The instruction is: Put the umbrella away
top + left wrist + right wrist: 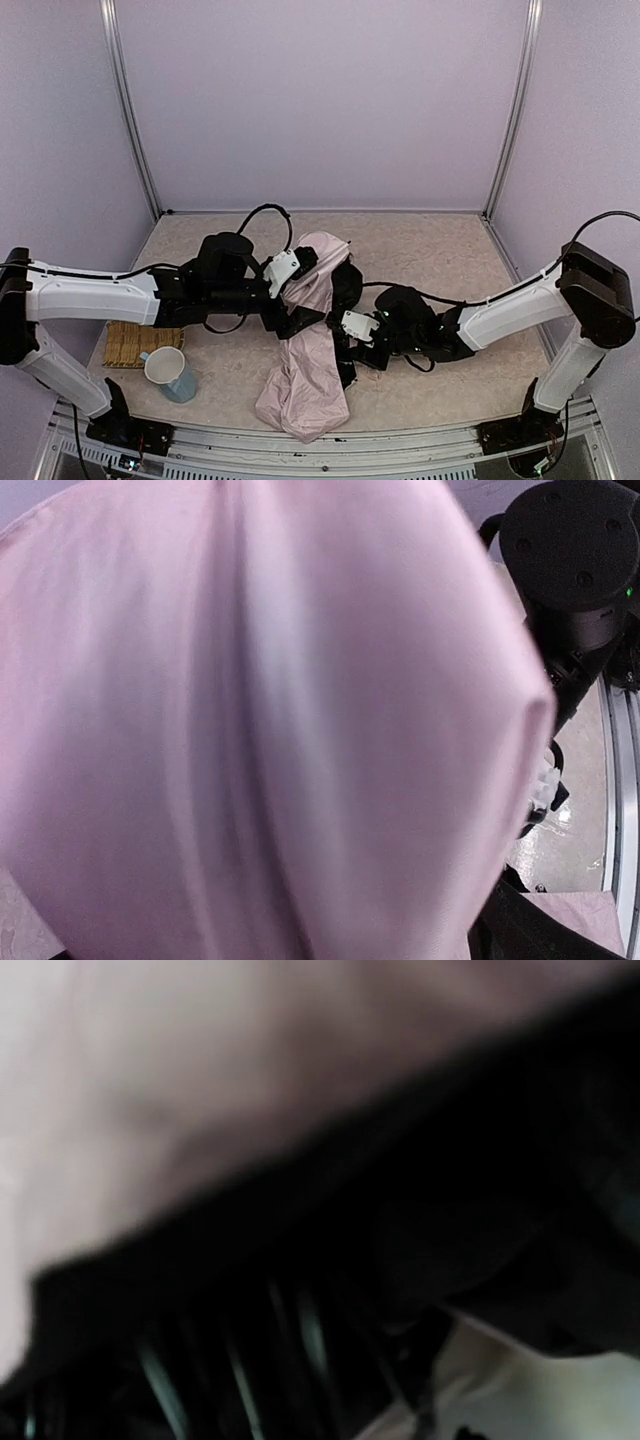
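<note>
The umbrella [305,380] lies collapsed in the middle of the table, with pale pink fabric trailing toward the front edge and black lining showing near its middle. My left gripper [300,295] is pressed into the upper part of the fabric from the left. Its fingers are spread open, and pink fabric [250,730] fills the left wrist view. My right gripper [345,350] reaches in from the right, against the black lining. The right wrist view is blurred, showing pink fabric [200,1060], dark lining and thin ribs [310,1330]. The handle and shaft are hidden.
A pale blue mug [170,372] stands at the front left, beside a tan woven mat [130,343]. The right arm's black wrist [580,570] shows at the top right of the left wrist view. The metal front rail [400,445] runs along the near edge.
</note>
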You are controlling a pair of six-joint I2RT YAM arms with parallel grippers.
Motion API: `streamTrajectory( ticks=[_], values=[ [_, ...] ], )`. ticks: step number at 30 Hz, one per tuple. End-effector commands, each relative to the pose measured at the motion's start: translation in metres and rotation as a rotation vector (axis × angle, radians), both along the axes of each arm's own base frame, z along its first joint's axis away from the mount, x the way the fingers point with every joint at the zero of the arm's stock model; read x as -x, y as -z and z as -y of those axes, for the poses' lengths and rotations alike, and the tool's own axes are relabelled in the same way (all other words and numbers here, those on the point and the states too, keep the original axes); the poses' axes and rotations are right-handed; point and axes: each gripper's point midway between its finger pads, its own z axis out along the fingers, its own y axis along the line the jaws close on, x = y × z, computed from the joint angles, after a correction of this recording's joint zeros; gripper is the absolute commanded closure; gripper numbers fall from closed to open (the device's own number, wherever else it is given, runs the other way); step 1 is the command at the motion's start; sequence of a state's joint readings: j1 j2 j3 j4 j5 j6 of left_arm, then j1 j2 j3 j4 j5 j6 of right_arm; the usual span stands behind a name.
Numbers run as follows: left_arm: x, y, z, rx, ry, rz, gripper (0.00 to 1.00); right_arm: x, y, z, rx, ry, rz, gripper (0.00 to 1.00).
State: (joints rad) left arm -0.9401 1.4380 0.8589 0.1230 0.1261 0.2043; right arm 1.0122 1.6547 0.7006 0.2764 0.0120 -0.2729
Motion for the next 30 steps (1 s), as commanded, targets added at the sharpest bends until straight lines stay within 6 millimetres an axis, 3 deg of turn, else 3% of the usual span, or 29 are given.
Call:
streamTrajectory(
  ticks=[1,7,11,15,18,21,23,25,30],
  values=[
    [-0.021,-0.023,-0.003,0.036,-0.07,0.054,0.07,0.025,0.0,-0.009,-0.107,-0.015,-0.116,1.0],
    [-0.087,-0.01,-0.026,0.019,-0.307,-0.022,0.14,0.038,-0.021,-0.006,-0.124,-0.066,-0.13,1.0],
    [-0.112,-0.003,-0.01,0.012,-0.306,-0.062,0.15,0.043,-0.042,-0.007,-0.115,-0.097,-0.043,1.0],
    [-0.134,0.043,-0.003,-0.112,-0.338,-0.126,0.14,0.039,-0.064,-0.007,-0.109,-0.07,0.036,1.0],
    [-0.137,0.081,-0.008,-0.16,-0.359,-0.197,0.14,0.033,-0.089,-0.003,-0.175,-0.042,0.094,1.0],
    [-0.137,0.09,-0.013,-0.125,-0.366,-0.21,0.13,0.03,-0.107,0.001,-0.218,-0.021,0.122,1.0],
    [-0.139,0.079,-0.013,-0.077,-0.358,-0.207,0.11,0.025,-0.114,0.006,-0.229,0.005,0.139,1.0],
    [-0.143,0.054,-0.012,-0.017,-0.35,-0.176,0.09,0.019,-0.117,0.012,-0.236,0.034,0.146,1.0],
    [-0.151,-0.041,-0.024,0.236,-0.268,-0.134,0.02,0.0,-0.13,0.028,-0.249,0.114,0.163,1.0]
  ],
)
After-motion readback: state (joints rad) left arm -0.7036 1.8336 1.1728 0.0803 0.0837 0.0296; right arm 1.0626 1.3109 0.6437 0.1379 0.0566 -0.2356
